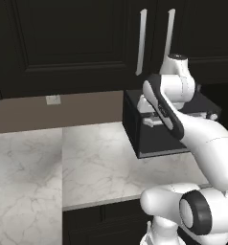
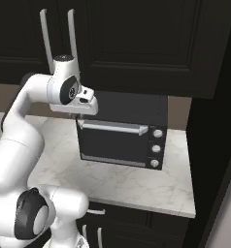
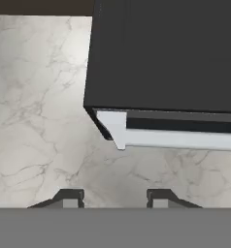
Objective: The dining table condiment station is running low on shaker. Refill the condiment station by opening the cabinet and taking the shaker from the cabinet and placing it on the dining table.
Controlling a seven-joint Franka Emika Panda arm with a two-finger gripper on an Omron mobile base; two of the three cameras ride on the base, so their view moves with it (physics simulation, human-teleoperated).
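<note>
Two slim silver bars front the cabinet (image 1: 63, 38) (closed, panelled); the hand (image 3: 115, 197) hangs spread, empty, over veined marble.

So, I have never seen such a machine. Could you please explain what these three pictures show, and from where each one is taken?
It is a white robot arm in a simulated kitchen. Two cameras sit behind it, one to its left and one to its right, so both show the same scene. The third camera sits on the hand and looks down past the two dark fingers. On the white marble worktop stands a black oven-like appliance with a silver handle. Above hangs the dark cabinet, doors closed, with long silver handles. The fingers stand apart and hold nothing.
</note>
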